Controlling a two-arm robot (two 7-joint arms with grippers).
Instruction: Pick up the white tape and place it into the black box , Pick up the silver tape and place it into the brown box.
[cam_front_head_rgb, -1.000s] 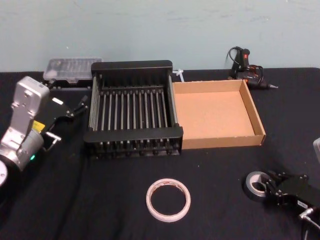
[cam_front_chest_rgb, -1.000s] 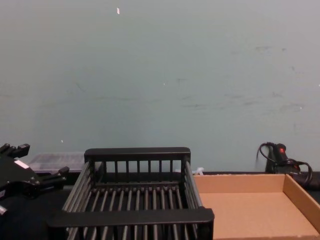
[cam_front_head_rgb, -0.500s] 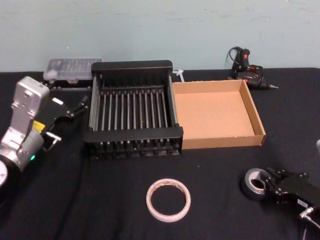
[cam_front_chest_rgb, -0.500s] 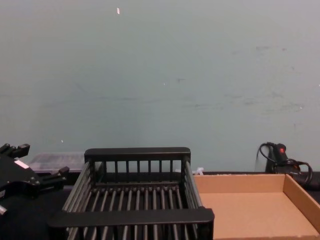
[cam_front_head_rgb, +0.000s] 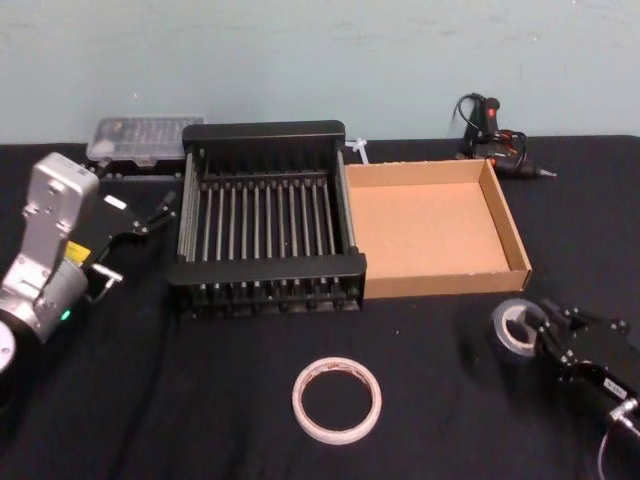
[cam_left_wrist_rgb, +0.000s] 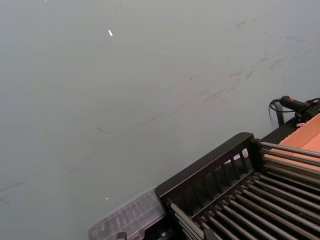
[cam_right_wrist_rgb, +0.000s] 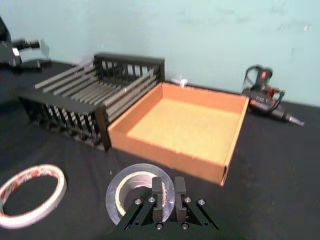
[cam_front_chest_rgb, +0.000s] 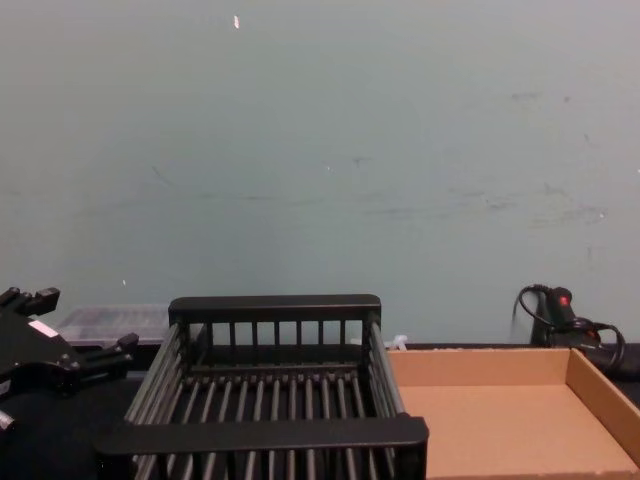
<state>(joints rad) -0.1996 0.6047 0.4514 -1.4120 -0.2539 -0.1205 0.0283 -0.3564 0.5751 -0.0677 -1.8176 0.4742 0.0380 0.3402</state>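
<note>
Table (cam_front_head_rgb: 200, 400) draped in black cloth, wall behind. Black box (cam_front_head_rgb: 265, 215) toward the back, left of centre, nothing on its bars. Brown box (cam_front_head_rgb: 430, 225) touching the black box's right side, bare cardboard floor inside.

Left gripper (cam_front_chest_rgb: 78, 322) parked just left of the black box, fingers spread apart, nothing between them.

Right gripper (cam_front_head_rgb: 548, 338) low over the table's front right, in front of the brown box's near right corner. Fingers (cam_right_wrist_rgb: 157, 192) drawn almost together, pinching the near rim of the silver tape (cam_front_head_rgb: 515, 325). Roll tilted, pale centre facing up and toward the boxes; near the brown box's front wall but apart from it. Lifted off the cloth.

White tape (cam_front_head_rgb: 337, 400) flat on the cloth at front centre, in front of the black box, well left of the silver tape and apart from both grippers.

Clear case (cam_front_head_rgb: 140, 135) behind the black box's left corner. Glue gun (cam_front_head_rgb: 495, 130) behind the brown box's far right corner.
</note>
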